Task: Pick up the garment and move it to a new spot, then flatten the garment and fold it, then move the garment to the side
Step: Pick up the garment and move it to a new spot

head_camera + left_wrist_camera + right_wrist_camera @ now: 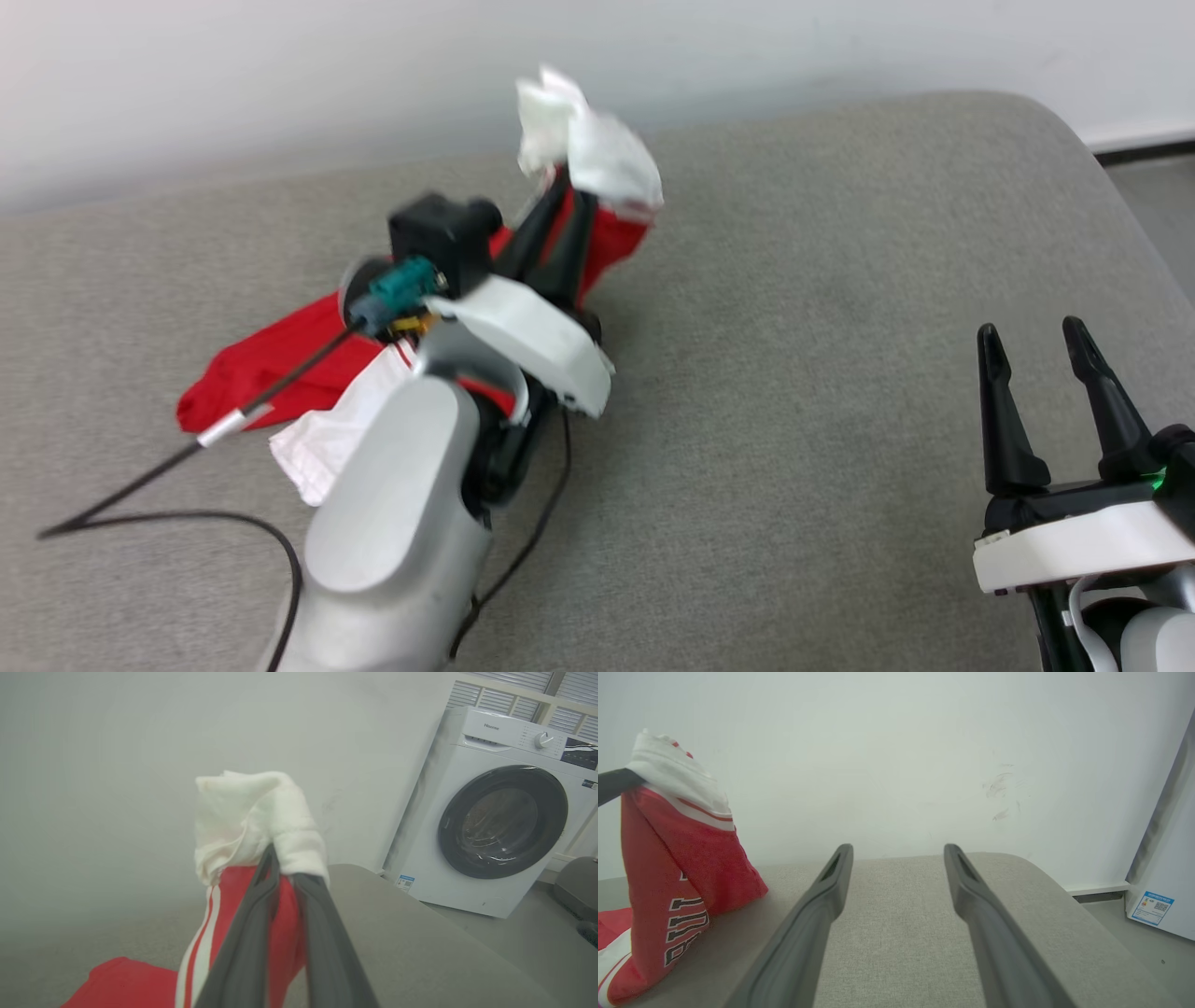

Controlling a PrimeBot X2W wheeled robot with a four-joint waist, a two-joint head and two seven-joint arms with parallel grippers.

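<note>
- L gripper [567, 194] [281, 865]: jaws pinched nearly closed on the garment [266, 369]. Bite sits where the white sleeve meets the red body; cloth bunches above the tips.
- Garment [247, 812] is half up. The pinched end is raised off the grey padded surface [840, 420]; the rest trails down-left onto it. Red hem + other white sleeve lie on the pad by the L forearm [392, 504]. Lettering shows in the R wrist view [677, 868].
- R gripper [1031, 332] [899, 851]: fingers spread wide, nothing in them, well apart from the cloth, low right over bare pad.
- Step, my read: pick-up/carry to the new spot, early in the task. Flatten + fold not begun.
- Lift higher before you travel so the tail clears the pad, else it drags + twists.
- Go slow. The grip is on a small bunch of thin fabric and could slip.
- Watch the black cable [187, 518] looping by the tail; don't snag the cloth on it.
- Pick a landing spot w/ bare pad all round, e.g. mid-right. Keep off the rounded far edge nr the washing machine [500, 812].
- Lay the tail down first, then lower the pinched end away from it so the shirt spreads. Bring the R gripper in for a 2nd corner once it's down.
</note>
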